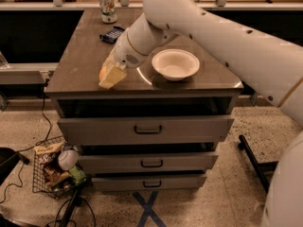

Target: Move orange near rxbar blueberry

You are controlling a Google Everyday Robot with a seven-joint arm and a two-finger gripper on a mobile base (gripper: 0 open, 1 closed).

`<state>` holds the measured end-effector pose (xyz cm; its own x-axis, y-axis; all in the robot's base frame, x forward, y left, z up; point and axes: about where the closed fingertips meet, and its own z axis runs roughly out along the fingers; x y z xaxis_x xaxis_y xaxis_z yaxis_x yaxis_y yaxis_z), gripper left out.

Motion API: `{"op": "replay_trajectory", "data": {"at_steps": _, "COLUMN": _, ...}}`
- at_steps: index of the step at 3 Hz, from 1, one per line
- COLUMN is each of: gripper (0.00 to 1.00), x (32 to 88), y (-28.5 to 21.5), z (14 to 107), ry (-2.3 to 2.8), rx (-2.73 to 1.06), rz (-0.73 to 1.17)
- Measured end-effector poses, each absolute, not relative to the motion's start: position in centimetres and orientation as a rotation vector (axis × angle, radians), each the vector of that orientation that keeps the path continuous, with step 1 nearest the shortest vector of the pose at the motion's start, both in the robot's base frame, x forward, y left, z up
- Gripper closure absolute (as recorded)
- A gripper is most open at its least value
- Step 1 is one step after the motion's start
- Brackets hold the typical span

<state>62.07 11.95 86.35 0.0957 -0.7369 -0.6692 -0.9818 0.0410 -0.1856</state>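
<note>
The orange (102,73) shows only as a small bright sliver at the front left of the cabinet top (80,65), mostly hidden by my gripper (111,75). The gripper is down on the cabinet top right at the orange, near the front edge. The rxbar blueberry (112,34), a flat dark blue bar, lies farther back on the top, well apart from the orange and partly behind my arm (199,27).
A white bowl (175,64) stands just right of the gripper. A tall green-and-white can (107,6) stands at the back left. Drawers (147,129) front the cabinet. A wire basket of snacks (52,171) and cables lie on the floor at left.
</note>
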Motion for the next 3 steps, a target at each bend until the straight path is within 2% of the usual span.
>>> {"op": "replay_trajectory", "data": {"at_steps": 2, "gripper": 1.00, "x": 69.0, "y": 11.7, "z": 87.4, "ry": 1.834, "rx": -1.832, "rz": 0.343}}
{"op": "replay_trajectory", "data": {"at_steps": 3, "gripper": 1.00, "x": 75.0, "y": 8.4, "z": 88.4, "ry": 2.004, "rx": -1.658, "rz": 0.305}}
